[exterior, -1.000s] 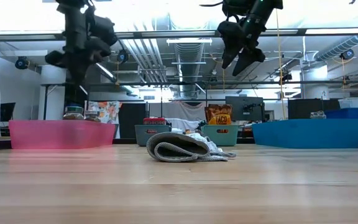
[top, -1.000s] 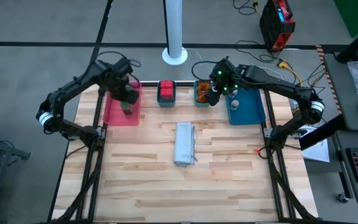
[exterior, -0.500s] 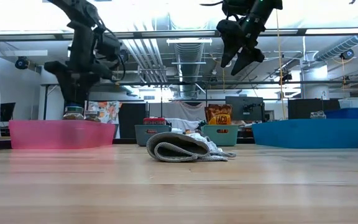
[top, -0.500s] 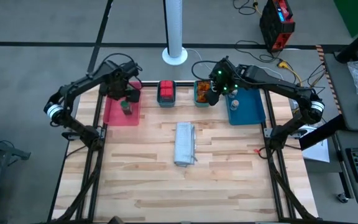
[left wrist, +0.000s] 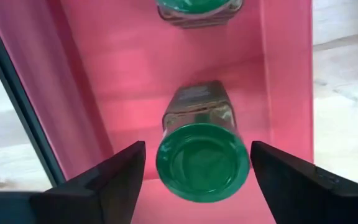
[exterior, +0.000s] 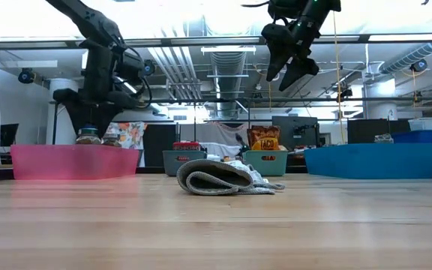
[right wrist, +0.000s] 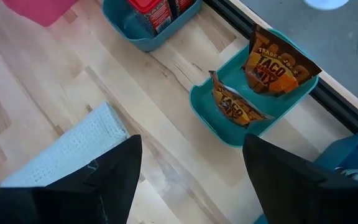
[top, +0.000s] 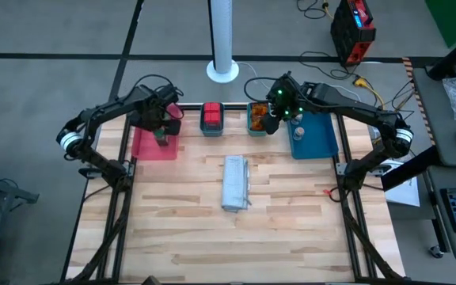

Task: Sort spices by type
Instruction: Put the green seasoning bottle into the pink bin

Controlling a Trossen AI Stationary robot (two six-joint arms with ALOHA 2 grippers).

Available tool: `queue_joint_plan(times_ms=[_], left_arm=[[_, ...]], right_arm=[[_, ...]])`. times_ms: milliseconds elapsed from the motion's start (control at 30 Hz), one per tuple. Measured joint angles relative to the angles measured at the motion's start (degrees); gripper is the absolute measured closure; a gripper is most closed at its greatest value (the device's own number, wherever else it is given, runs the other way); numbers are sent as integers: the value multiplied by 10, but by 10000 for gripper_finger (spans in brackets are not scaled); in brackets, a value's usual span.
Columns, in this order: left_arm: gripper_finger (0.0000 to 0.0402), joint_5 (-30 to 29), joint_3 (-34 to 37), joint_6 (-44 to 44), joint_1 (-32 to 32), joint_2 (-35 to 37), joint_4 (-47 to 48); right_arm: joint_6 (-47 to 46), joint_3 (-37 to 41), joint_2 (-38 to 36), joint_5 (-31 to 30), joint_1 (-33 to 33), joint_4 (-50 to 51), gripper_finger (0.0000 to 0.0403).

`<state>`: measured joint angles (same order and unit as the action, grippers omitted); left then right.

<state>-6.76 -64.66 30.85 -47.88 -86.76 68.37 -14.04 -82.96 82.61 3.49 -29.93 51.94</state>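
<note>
Two green-lidded jars stand in the pink tray (top: 145, 146), one (left wrist: 202, 163) right under my left gripper (left wrist: 194, 163), the other (left wrist: 197, 9) beyond it. My left gripper (top: 161, 129) points down, open, with one finger on either side of the nearer jar's lid and not touching it. My right gripper (top: 269, 123) hangs open and empty, high above the table (exterior: 287, 71), over the teal tray (right wrist: 210, 118) that holds orange taco packets (right wrist: 272, 59).
A small tray with red boxes (top: 211, 116) sits between the pink and the packet trays. A blue tray (top: 315, 142) at the far right holds pale-lidded jars (top: 297, 133). A folded grey-white cloth (top: 236, 182) lies mid-table, and bare wood stretches toward the near edge.
My left gripper has come down over the pink tray toward the nearer green-lidded jar, has rolled a little and has opened from shut. Both jars have stayed where they stood.
</note>
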Motion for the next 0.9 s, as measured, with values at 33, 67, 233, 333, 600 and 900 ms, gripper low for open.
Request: queue_joint_plan(times_ms=[33, 67, 233, 333, 600, 900], left_arm=[[131, 0, 0, 3, 1, 0, -2], [134, 0, 0, 7, 2, 0, -4], [161, 3, 0, 36, 2, 0, 2], [179, 2, 0, 54, 2, 0, 2], [205, -1, 0, 116, 2, 1, 6], [189, 32, -1, 177, 1, 1, 8]], right_arm=[[0, 0, 0, 0, 0, 0, 138], [0, 0, 0, 0, -1, 0, 140], [1, 0, 0, 0, -1, 0, 144], [1, 0, 0, 0, -1, 0, 139], [6, 0, 0, 0, -1, 0, 136], [13, 0, 0, 0, -1, 0, 145]])
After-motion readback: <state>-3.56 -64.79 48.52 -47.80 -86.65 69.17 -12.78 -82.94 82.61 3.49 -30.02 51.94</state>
